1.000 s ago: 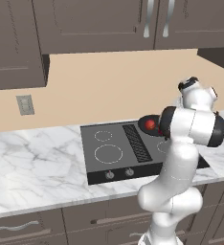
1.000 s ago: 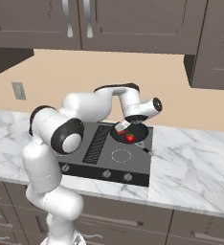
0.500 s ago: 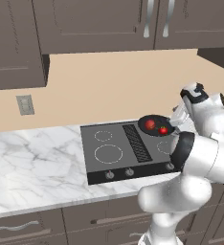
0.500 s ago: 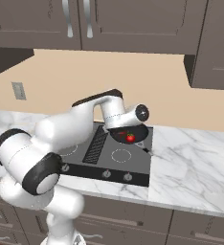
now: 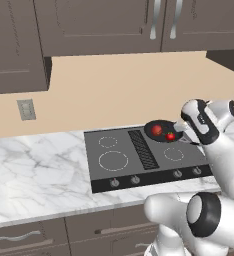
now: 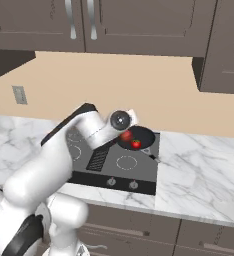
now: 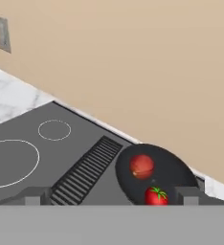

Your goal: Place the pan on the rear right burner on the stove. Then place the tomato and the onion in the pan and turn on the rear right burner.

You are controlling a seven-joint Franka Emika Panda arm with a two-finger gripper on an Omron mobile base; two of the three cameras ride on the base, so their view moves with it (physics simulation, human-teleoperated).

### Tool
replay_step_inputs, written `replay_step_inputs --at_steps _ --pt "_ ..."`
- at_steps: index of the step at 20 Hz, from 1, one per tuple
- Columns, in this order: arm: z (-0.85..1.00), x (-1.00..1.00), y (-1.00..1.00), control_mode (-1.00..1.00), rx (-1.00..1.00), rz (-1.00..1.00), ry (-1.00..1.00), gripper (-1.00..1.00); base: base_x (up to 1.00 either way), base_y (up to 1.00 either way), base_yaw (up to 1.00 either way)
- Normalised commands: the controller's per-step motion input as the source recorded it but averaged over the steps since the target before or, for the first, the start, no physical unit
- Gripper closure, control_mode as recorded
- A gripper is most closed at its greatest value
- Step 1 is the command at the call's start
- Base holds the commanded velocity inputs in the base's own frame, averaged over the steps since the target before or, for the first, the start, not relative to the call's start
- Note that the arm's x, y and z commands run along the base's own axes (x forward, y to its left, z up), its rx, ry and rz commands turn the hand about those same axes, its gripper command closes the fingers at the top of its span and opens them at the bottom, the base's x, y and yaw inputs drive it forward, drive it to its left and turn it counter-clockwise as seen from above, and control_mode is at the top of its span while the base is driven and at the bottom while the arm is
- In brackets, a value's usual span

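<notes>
While the marble bench (image 5: 34, 165) is carrying the stove (image 5: 119, 172), the arm (image 6: 64, 150) is reaching over the cooktop from the near side. The stove is lying flat in the bench, its vent grille (image 5: 143, 149) running down the middle and four knobs (image 5: 135, 179) sitting along its near edge. In the left base view the pan (image 5: 161, 131) is sitting at about 1 o'clock on the stove, covering the rear right burner. The onion (image 7: 142, 166) is resting inside the pan toward its middle, and the tomato (image 7: 156, 196) is lying just beside it at roughly 5 o'clock in the hand view, green top showing. The tool (image 7: 112, 195) is hanging above the stove with its tips standing wide apart, gripping nothing, the pan lying between them and beyond.
</notes>
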Motion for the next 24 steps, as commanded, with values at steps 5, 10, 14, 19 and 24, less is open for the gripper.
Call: replay_step_inputs --at_steps 5,10,14,19,24 --pt "0.26 -0.56 0.01 -1.00 0.03 -0.29 0.00 -1.00 0.00 0.00 0.00" --pt "0.13 -0.56 0.00 -1.00 0.04 -0.30 0.00 -1.00 0.00 0.00 0.00" --pt "0.24 -0.58 0.00 -1.00 0.08 -0.30 0.02 -1.00 0.00 0.00 0.00" --pt "0.32 -0.60 0.00 -1.00 0.10 -0.29 0.08 -1.00 0.00 0.00 0.00" --pt "0.11 -0.59 0.00 -1.00 0.07 -0.26 0.10 -1.00 0.00 0.00 0.00"
